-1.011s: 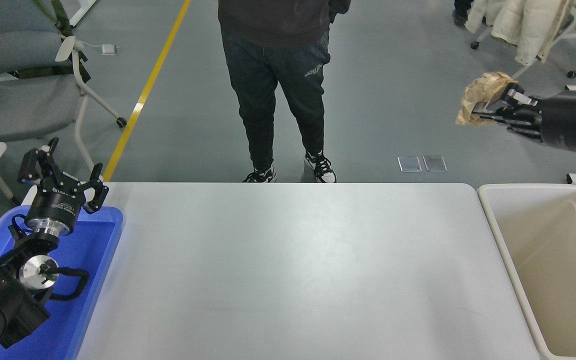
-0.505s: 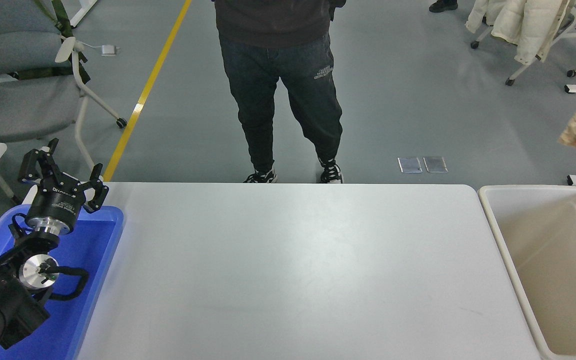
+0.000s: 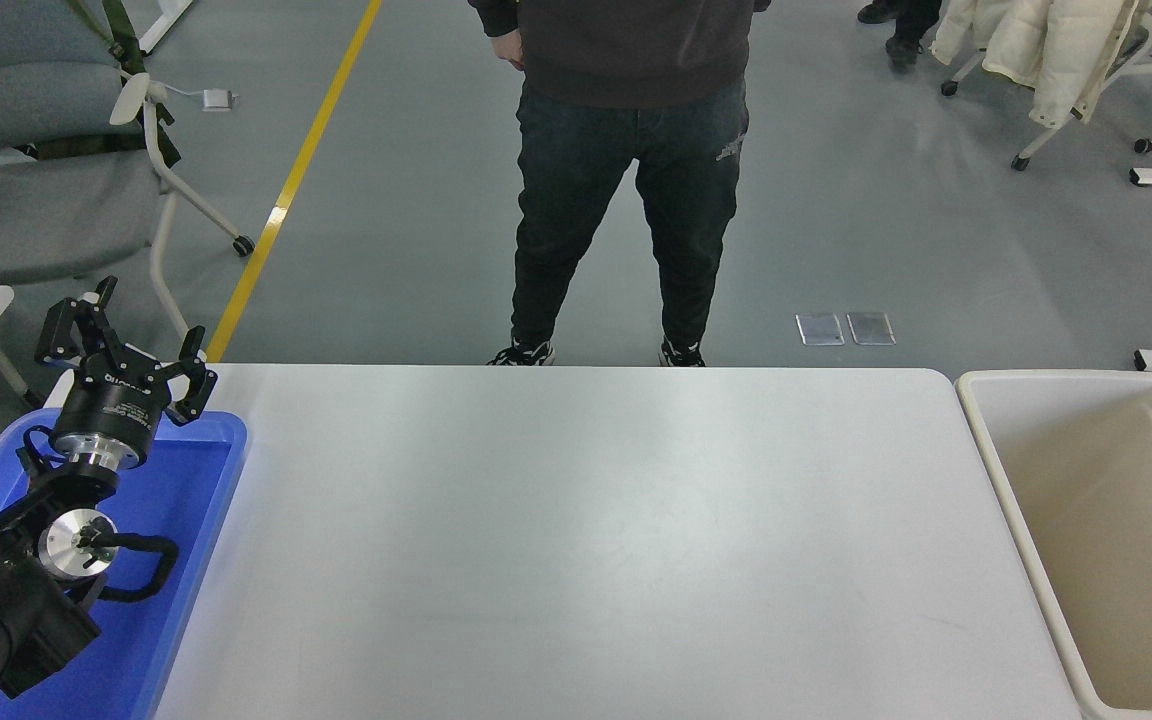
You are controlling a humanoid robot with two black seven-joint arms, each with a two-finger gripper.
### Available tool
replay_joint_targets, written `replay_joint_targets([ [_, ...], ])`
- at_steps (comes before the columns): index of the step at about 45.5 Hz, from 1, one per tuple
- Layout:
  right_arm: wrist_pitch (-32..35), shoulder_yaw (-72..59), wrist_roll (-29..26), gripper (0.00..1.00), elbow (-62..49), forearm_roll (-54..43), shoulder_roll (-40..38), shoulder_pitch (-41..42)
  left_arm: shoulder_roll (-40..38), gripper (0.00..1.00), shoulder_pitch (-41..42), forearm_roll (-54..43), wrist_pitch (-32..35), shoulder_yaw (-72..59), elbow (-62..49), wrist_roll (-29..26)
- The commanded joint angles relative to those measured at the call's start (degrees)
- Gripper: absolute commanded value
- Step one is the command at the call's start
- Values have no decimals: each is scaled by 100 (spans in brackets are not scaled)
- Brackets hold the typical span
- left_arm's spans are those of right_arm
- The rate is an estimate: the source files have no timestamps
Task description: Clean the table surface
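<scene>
The table surface [image 3: 596, 530] is a wide white top with rounded corners and fills the middle of the head view; nothing lies on it. My left gripper [image 3: 126, 335] is parked at the lower left above the blue tray, open with its fingers spread and nothing between them. My right arm and its gripper are out of view.
A blue tray [image 3: 171, 560] sits at the table's left end under my left arm. A beige bin [image 3: 996, 470] stands off the table's right end. A person [image 3: 626, 150] stands at the far edge. Chairs stand at the back left and back right.
My right gripper, shut on a crumpled brown paper, moved right and left the picture. The person shifted a little to the right at the far edge.
</scene>
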Motion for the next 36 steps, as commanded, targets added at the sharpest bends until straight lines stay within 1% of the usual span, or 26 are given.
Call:
replay_joint_targets([
  [1,-15,8,55,0,-1043,169,456,-375,0,100,0,1,-9,0,4,0],
  [4,-6,0,64,0,-1473,231,614,-525,0,100,0,1,-9,0,-5,0],
  [12,29,-18,205,0,-2352,231,1220,-586,0,100,0,1,-9,0,-5,0],
  [19,29,-27,213,0,-2862,222,1704,-586,0,100,0,1,0,0,4,0],
  [29,-41,-149,213,0,-3100,213,2029,-586,0,100,0,1,-9,0,4,0],
  [36,-50,-457,213,0,-3952,231,2661,-578,0,100,0,1,-9,0,-5,0],
])
